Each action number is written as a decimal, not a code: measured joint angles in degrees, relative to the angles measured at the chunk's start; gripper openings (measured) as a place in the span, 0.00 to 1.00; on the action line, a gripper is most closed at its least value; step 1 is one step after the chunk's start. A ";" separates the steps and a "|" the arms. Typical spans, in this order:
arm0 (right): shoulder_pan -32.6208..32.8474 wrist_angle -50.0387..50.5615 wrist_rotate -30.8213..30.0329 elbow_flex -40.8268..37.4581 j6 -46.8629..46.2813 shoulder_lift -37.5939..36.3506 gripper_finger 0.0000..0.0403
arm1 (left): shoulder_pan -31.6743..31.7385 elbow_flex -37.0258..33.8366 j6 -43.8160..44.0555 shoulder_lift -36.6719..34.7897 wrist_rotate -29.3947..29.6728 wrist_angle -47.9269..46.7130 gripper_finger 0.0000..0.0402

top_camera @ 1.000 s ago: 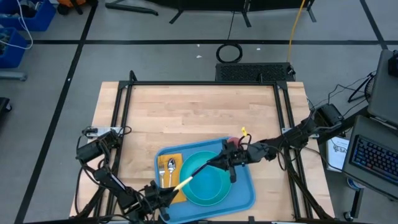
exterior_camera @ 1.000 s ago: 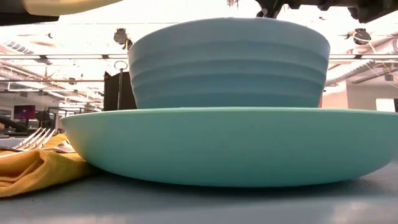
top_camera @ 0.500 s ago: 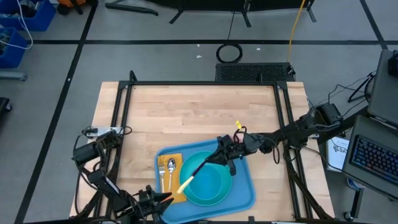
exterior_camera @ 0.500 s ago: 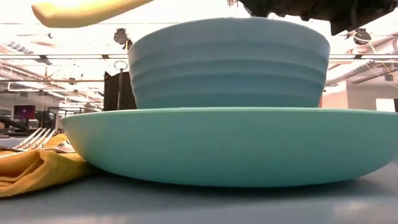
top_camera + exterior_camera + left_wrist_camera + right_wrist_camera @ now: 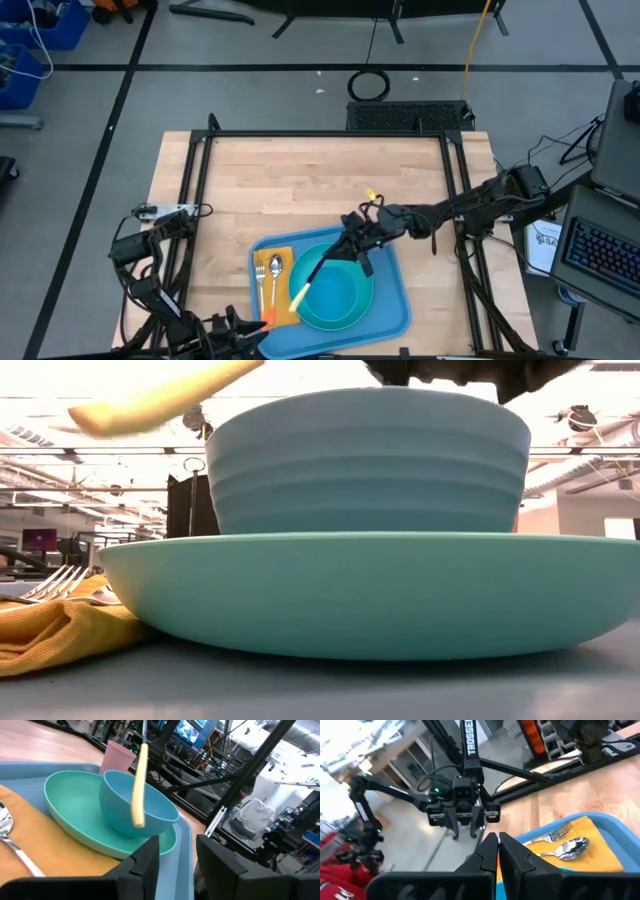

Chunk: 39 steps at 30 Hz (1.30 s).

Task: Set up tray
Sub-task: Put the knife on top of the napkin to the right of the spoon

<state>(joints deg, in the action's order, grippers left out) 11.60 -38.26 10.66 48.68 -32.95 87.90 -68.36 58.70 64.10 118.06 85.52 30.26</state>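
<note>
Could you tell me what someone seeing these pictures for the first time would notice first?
Most likely the blue tray at the table's near edge, carrying a teal plate with a blue bowl on it. Next, the right gripper holds a long yellow-handled utensil slanting above the bowl, its jaws shut on it. Beside the plate, a fork and spoon lie on a yellow napkin.

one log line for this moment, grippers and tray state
right gripper: shut on knife, above bowl | left gripper: open, over tray's near-left corner | tray: plate, napkin, fork, spoon
</note>
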 joint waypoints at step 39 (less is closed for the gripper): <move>-10.46 35.21 20.90 36.77 0.87 21.45 0.00 | -4.53 0.00 -1.24 0.00 -10.27 2.89 0.33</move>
<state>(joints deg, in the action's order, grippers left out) 1.14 -3.05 31.55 85.45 -32.08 109.35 -72.89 58.70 62.86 118.06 75.24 33.15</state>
